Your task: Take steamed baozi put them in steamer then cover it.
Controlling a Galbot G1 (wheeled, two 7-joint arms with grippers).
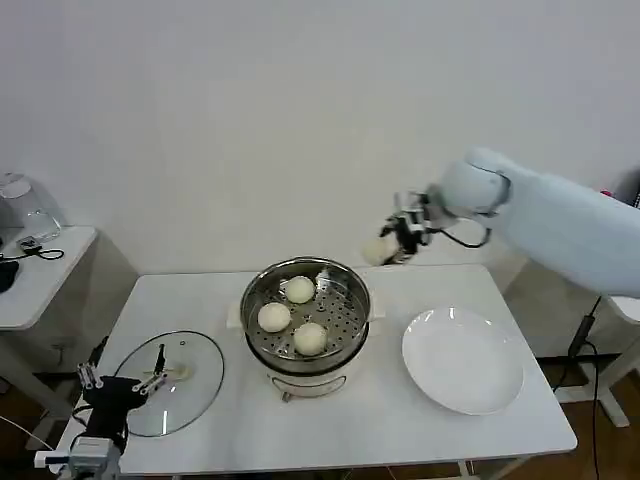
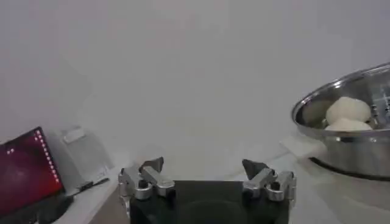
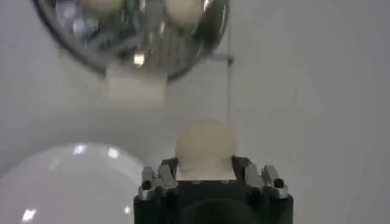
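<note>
The shiny steamer [image 1: 345, 290] stands mid-table on its cream pot base and holds three steamed baozi [image 1: 299, 290], [image 1: 274, 317], [image 1: 310, 339]. Another baozi [image 1: 379, 250] hangs in the air above the table, behind and to the right of the steamer, with my right gripper [image 1: 390, 247] shut on it. The right wrist view shows that bun [image 3: 205, 145] between the fingers, the steamer [image 3: 201, 42] beyond it. The glass cover [image 1: 190, 385] lies flat at the table's front left. My left gripper [image 1: 152, 382] is parked open high above the cover's left edge.
An empty white plate [image 1: 463, 359] lies right of the steamer. A side table [image 1: 45, 270] with a clear jug [image 1: 22, 205] stands at the far left. In the left wrist view a red-lit screen [image 2: 24, 173] sits low beside the table.
</note>
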